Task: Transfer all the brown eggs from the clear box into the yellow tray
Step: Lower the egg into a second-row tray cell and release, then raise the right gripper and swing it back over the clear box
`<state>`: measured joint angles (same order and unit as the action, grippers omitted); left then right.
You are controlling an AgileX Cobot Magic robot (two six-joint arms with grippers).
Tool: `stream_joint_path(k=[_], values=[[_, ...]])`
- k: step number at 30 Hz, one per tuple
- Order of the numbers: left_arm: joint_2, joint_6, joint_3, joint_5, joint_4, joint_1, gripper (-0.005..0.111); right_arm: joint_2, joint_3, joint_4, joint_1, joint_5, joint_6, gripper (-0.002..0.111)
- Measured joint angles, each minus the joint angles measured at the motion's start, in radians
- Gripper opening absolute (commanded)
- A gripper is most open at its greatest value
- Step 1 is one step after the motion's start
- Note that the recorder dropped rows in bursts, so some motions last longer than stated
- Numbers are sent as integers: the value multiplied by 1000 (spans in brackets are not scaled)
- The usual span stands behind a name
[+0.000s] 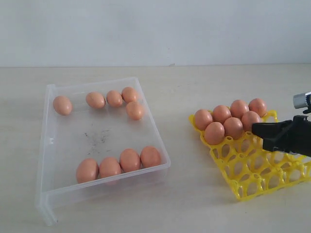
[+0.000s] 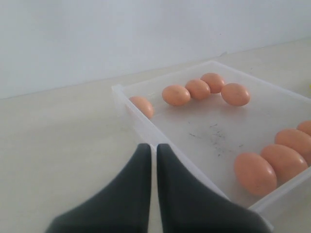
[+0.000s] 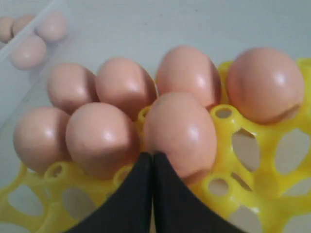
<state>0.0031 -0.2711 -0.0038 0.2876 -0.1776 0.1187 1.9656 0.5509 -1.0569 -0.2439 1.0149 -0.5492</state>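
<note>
My right tool (image 1: pixel 255 130) is hovering over the yellow tray (image 1: pixel 252 187), closed and empty; left tool (image 2: pixel 154 162) is hanging near the box (image 2: pixel 146 127), closed too.

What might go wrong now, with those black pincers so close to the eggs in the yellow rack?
1. The right gripper is shut, with its tips right at a brown egg in the yellow tray. A nudge might crack or unseat it.
2. The brown eggs in the clear box lie loose in rows, some touching, so grabbing one could set its neighbours rolling.
</note>
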Motion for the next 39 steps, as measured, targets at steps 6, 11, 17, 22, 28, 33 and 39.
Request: stream_joint_path(k=[6,11,17,22,28,33,39], values=[[0,0,0,0,0,0,4,43,2,-57,-4,67,6,0],[0,0,0,0,0,0,4,37,-21,-202,-4,180,38,0],[0,0,0,0,0,0,4,-110,-93,-195,-4,188,94,0],[0,0,0,0,0,0,4,-293,-166,-158,22,188,122,0],[0,0,0,0,0,0,4,-524,-226,-88,246,190,239,0],[0,0,0,0,0,0,4,-650,-232,36,489,145,306,0],[0,0,0,0,0,0,4,-689,-212,245,815,-78,506,0]])
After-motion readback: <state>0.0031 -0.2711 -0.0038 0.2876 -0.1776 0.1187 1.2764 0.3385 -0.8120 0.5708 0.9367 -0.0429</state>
